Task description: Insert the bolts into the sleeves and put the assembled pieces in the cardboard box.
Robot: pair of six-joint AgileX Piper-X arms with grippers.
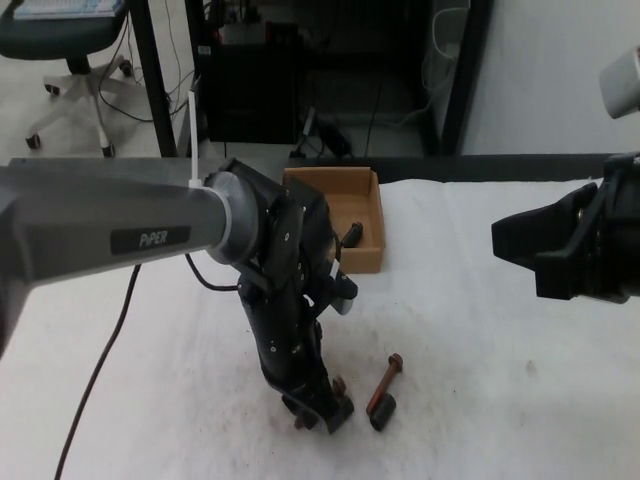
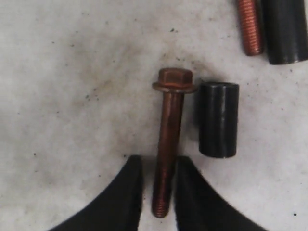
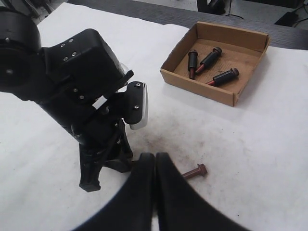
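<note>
- My left gripper (image 2: pixel 159 160) points down at the white cloth-covered bench (image 1: pixel 480 380). Its black fingers (image 2: pixel 126 197) sit narrowly on either side of the threaded end of a rusty brown hex-head bolt (image 2: pixel 169 139) that lies flat. A sliver of cloth shows between one finger and the shank, so I am not clamped on it.
- Just beside that bolt, parallel to it and not touching, lies a short black cylindrical sleeve (image 2: pixel 219 119).
- A little further right, a second brown bolt (image 1: pixel 391 372) lies with its threaded end next to a second black sleeve (image 1: pixel 382 411).
- Behind these, the shallow brown cardboard box (image 3: pixel 197 86) holds three assembled pieces (image 3: pixel 210 57), each a bolt through a sleeve.
- My right gripper (image 3: pixel 155 159) hangs over the bench's right side with its fingers pressed together, holding nothing.
</note>
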